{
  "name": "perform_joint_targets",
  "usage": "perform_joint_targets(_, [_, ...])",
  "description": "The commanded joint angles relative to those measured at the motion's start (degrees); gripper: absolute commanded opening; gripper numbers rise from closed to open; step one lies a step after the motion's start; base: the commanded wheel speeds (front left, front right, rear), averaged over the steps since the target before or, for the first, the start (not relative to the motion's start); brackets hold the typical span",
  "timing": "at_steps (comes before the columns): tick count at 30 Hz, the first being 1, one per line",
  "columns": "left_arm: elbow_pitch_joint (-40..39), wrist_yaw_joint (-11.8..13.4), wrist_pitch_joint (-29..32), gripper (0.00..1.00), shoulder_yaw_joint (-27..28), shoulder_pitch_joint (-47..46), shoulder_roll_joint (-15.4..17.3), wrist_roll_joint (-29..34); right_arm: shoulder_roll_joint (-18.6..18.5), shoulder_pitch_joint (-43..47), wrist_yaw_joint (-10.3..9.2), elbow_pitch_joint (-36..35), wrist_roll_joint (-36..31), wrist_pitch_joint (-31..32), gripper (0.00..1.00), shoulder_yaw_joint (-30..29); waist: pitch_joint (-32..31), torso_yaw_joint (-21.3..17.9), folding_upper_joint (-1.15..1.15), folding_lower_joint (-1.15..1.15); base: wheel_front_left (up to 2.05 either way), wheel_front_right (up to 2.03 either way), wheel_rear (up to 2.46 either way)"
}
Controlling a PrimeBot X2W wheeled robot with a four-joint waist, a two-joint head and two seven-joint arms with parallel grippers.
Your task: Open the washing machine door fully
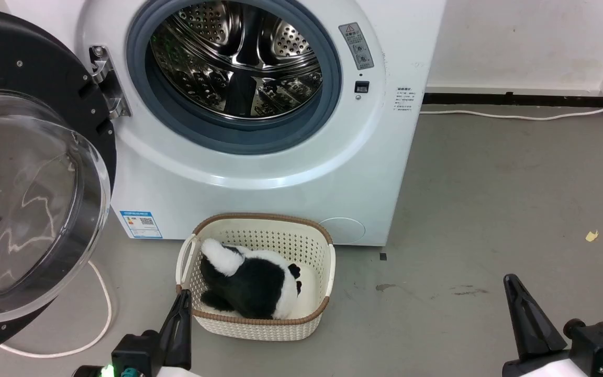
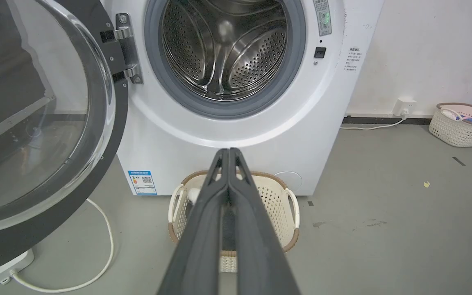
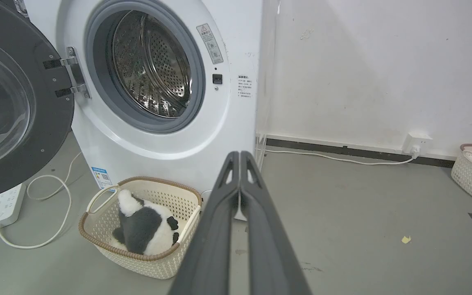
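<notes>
Dark and wedge-shaped, the left tool [image 1: 183, 301] is rising at the lower left of the head view, its tip appearing just beside the near left corner of a cream laundry basket [image 1: 265, 330]. That basket is sitting on the grey floor [image 1: 490, 209] in front of the white washing machine [image 1: 280, 199], and a black-and-white panda plush [image 1: 254, 285] is lying inside it. At the lower right the right tool [image 1: 513, 285] is pointing up, well apart from the machine. The washing machine door [image 1: 24, 199] is standing swung wide on its hinge [image 1: 107, 84] at the machine's left side, above and to the left of the left tool and not touching it, leaving the steel drum [image 1: 238, 63] exposed.

From the left wrist view, the left tool [image 2: 228, 152] is pressing its two fingers together with nothing between them, aiming at the basket and the machine's lower front. The door is hanging off to the left, apart from the tool. A white cable [image 2: 111, 250] is curling on the floor below it.

From the right wrist view, the right tool [image 3: 240, 154] is likewise holding its fingers closed and empty. The door is standing far to the left, with the basket between it and the tool. A power strip [image 3: 4, 207] is lying under the door's lower edge.
</notes>
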Motion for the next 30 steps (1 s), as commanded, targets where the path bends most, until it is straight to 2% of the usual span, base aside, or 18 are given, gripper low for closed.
perform_joint_targets(1, [-0.27, -0.08, 0.32, 0.0, 0.21, -1.05, -0.31, 0.27, 0.09, -0.68, 0.01, 0.09, -0.44, 0.34, 0.0, 0.12, 0.0, -0.02, 0.0, 0.0, 0.0, 0.0, 0.0])
perform_joint_targets(30, [-1.58, -0.39, 3.71, 0.0, 1.72, -2.15, -0.65, 2.07, 0.14, -2.26, 0.02, 0.31, -1.26, 3.75, 0.0, 1.22, 0.09, -0.63, 0.0, 0.0, 0.0, 0.0, 0.0])
